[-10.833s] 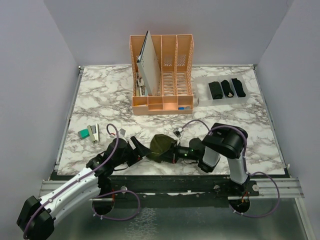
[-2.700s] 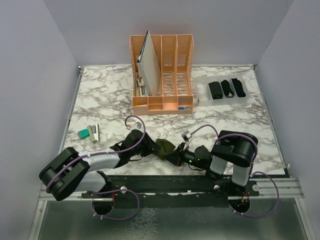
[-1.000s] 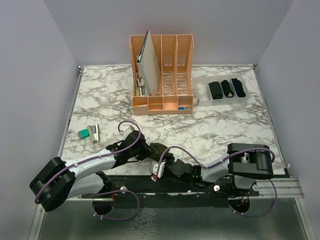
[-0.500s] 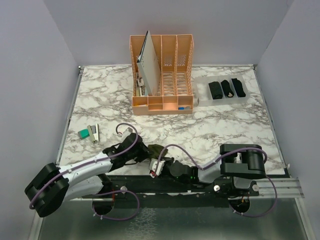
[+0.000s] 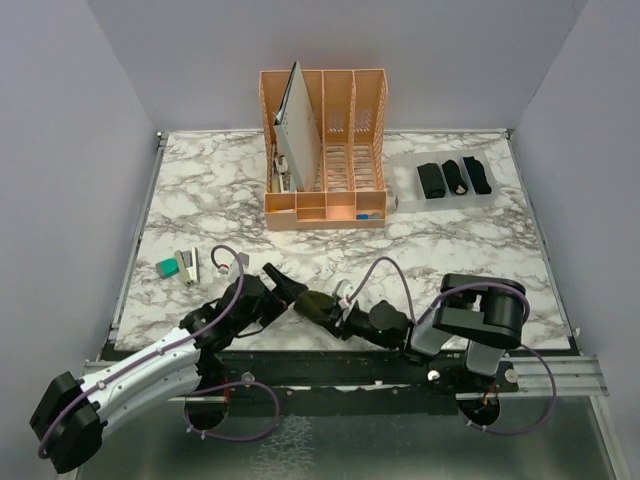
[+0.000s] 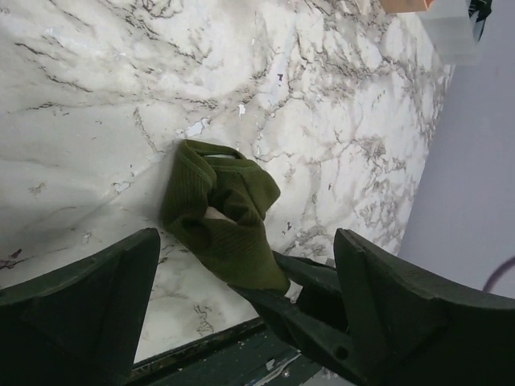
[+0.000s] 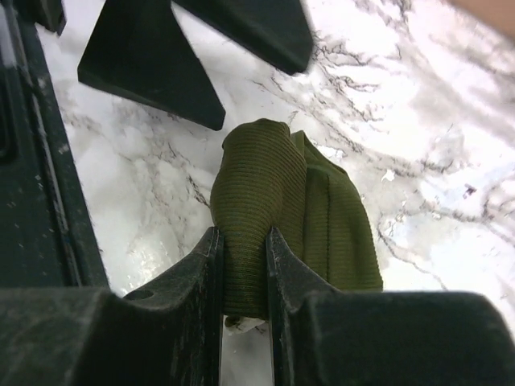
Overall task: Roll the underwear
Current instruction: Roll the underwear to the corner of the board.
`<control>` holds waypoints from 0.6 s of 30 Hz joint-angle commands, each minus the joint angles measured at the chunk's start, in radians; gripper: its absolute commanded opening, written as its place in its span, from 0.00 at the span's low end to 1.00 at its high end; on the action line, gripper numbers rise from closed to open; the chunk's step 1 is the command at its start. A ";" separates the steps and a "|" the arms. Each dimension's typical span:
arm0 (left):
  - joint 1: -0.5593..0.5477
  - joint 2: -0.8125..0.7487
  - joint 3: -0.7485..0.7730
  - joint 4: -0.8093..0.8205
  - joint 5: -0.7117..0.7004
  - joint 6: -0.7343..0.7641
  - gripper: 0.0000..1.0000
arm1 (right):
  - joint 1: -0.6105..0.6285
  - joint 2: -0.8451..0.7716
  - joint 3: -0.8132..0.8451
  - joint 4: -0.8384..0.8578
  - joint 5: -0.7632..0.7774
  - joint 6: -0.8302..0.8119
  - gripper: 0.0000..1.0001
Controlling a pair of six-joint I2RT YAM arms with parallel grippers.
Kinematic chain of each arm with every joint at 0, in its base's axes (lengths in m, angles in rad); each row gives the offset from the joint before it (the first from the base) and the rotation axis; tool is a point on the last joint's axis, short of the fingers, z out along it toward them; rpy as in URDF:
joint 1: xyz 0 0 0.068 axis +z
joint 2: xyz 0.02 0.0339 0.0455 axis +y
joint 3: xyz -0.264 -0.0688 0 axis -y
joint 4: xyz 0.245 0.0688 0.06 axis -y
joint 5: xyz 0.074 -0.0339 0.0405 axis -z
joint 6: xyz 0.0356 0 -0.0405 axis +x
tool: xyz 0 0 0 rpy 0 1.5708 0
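The olive-green underwear (image 5: 316, 303) lies near the table's front edge as a partly rolled, ribbed bundle (image 6: 221, 217). My right gripper (image 5: 336, 314) is shut on its near end, and cloth fills the gap between the fingers (image 7: 241, 241). A cream scrap shows under the grip. My left gripper (image 5: 284, 289) stands wide open just left of the bundle, its fingers (image 6: 80, 310) either side and touching nothing. Three black rolled underwear (image 5: 453, 177) lie in a clear tray (image 5: 404, 190) at the back right.
An orange desk organizer (image 5: 325, 150) holding a white board stands at the back centre. A teal block (image 5: 166, 267) and small stapler-like items (image 5: 188, 265) lie at the left. The table's dark front rail (image 5: 330, 360) runs right below the bundle.
My left gripper has opened a little wider beside the olive bundle. The right gripper stays shut on the bundle and holds it near the front edge.
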 commanded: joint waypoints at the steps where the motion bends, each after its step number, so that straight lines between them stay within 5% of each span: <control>1: 0.001 -0.077 -0.060 0.047 -0.033 0.046 0.95 | -0.065 0.088 -0.062 0.026 -0.101 0.273 0.11; 8: 0.001 -0.035 -0.090 0.161 0.040 0.125 0.95 | -0.173 0.169 -0.106 0.142 -0.191 0.472 0.12; 18: 0.000 0.184 -0.103 0.392 0.114 0.127 0.94 | -0.224 0.202 -0.101 0.146 -0.241 0.520 0.12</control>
